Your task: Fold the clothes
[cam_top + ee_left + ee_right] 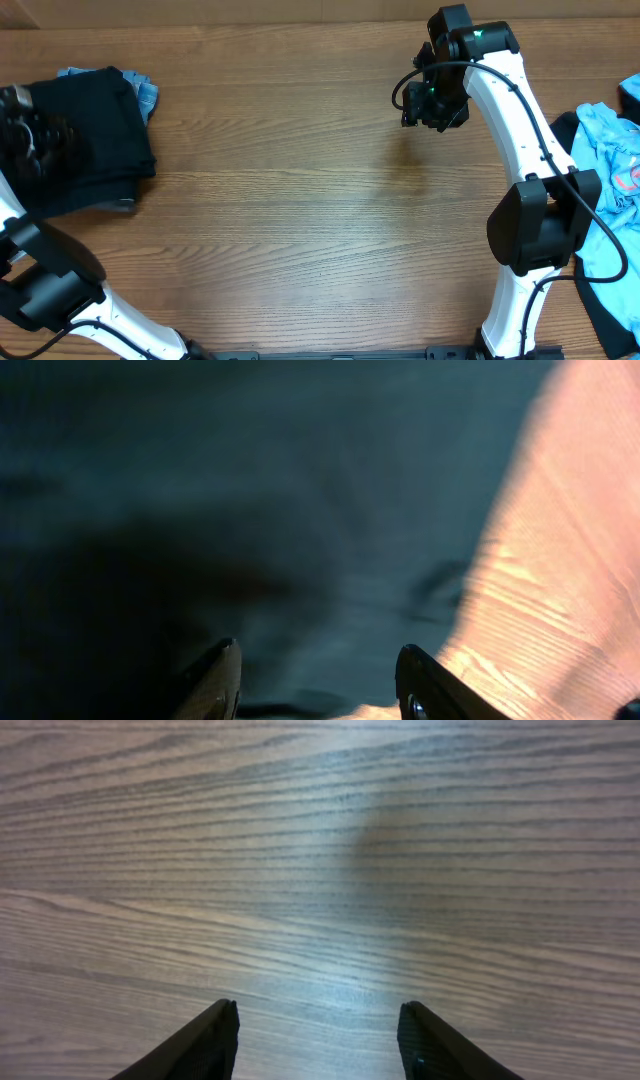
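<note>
A plain black soft-fabric garment [95, 140] lies folded into a thick, roughly square bundle at the far left of the brown wood-grain worktop [300, 220]. It rests on a blue cloth [147, 97], of which only a corner shows at its far right edge. A thin pale grey edge peeks out under the bundle's near right corner.

The left gripper [35, 135] hangs over the left part of the black bundle. In the left wrist view its two dark fingers [215, 680] stand wide apart with nothing held between them. Dark fabric [200, 490] fills most of that view, and a strip of worktop [570, 560] shows on the right. Whether the fingertips touch the cloth I cannot tell.

The right gripper [435, 105] is well apart from the garment, over bare wood in the far right half of the worktop. The right wrist view shows it [318, 1040] spread wide and empty above the wood grain [320, 840].

At the right edge lies a crumpled light blue printed shirt [610, 165], with dark cloth [566, 128] showing just beside and beneath it.
</note>
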Controlling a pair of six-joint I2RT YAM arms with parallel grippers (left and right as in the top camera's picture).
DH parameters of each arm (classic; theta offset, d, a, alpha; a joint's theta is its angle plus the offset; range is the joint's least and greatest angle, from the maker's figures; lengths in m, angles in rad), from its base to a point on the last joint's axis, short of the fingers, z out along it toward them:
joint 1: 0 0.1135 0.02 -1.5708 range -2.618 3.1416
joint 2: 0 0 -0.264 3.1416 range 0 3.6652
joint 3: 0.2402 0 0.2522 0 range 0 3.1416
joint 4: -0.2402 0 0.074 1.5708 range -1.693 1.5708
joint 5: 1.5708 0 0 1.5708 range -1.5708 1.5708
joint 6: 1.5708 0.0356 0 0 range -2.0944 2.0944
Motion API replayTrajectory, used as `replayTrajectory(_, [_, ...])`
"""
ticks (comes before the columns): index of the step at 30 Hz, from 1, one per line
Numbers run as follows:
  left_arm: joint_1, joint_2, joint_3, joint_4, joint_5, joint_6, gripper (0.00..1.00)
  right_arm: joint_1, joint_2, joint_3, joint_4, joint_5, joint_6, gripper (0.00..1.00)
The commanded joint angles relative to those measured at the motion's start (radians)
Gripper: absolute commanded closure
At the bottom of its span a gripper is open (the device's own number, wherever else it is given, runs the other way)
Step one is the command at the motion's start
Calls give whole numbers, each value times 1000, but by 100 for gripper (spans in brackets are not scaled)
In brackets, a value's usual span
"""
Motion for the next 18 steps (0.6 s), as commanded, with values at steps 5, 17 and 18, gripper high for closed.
replayTrajectory(5, [167,6,-222,135,-125,-53,19,-3,-23,17,-15,3,-2,44])
replayTrajectory(17, [29,-303,-181,119,254,218,8,-6,-24,131,-6,2,-29,20])
replayTrajectory(18, [-37,-377,-181,143,181,202,6,-6,-24,167,5,2,-28,11])
